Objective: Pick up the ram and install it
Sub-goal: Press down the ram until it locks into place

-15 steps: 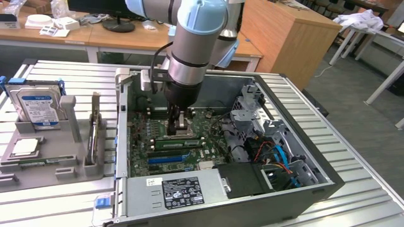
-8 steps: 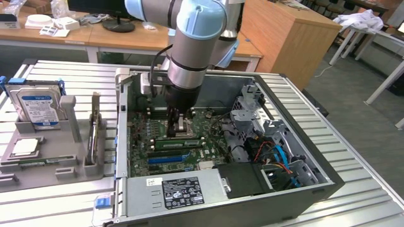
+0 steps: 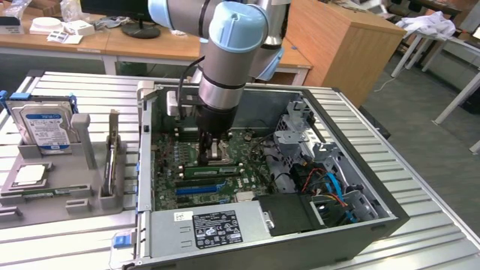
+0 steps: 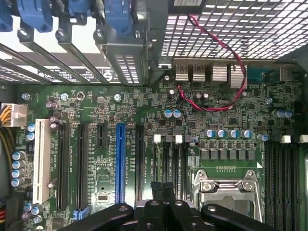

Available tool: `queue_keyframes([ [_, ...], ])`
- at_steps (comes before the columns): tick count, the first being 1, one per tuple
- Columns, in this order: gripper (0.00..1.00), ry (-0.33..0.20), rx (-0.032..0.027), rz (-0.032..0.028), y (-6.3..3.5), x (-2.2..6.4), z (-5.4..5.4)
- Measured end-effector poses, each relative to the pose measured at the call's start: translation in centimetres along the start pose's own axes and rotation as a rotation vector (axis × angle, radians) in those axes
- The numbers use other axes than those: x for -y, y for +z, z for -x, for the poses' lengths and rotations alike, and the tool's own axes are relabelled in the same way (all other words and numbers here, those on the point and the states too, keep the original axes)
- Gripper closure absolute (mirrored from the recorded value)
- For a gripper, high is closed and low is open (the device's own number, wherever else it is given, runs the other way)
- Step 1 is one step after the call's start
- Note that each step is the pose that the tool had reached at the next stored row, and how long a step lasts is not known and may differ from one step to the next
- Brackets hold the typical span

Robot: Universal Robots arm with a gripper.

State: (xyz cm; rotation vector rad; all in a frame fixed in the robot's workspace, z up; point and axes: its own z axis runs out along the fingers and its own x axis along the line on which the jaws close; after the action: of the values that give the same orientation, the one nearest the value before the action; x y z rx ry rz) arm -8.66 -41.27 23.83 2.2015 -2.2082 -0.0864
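Slatted metal tabletop [image 3: 67, 84], wooden desks and a cabinet behind, grey floor off to the side. Open computer case [image 3: 360, 225] lies flat on the tabletop, motherboard [image 4: 144, 125] exposed. Claw [image 3: 209, 147] is down inside the case over the motherboard, fingers [image 4: 161, 190] pressed together, nothing visibly between them. Ram [image 3: 211, 170], green stick, sits in a slot just below the claw, beside the silver processor socket [image 4: 226, 190]. Hard drive [image 3: 45, 126] stands in a grey holder well apart from the claw, outside the case.
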Motion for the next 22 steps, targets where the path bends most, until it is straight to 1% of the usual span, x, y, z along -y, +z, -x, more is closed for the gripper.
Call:
queue_keyframes([
  [2,0.89,0.000,0.0001,0.0001,0.16,0.01,0.00],
  [6,0.89,0.000,-0.0001,0.0001,0.17,0.01,0.00],
  [14,0.89,0.000,0.0002,0.0000,0.80,0.05,-0.02],
  [19,0.89,0.000,0.0000,0.0001,0.84,0.04,-0.02],
  [22,0.89,0.000,0.0005,-0.0001,1.06,0.06,-0.03],
])
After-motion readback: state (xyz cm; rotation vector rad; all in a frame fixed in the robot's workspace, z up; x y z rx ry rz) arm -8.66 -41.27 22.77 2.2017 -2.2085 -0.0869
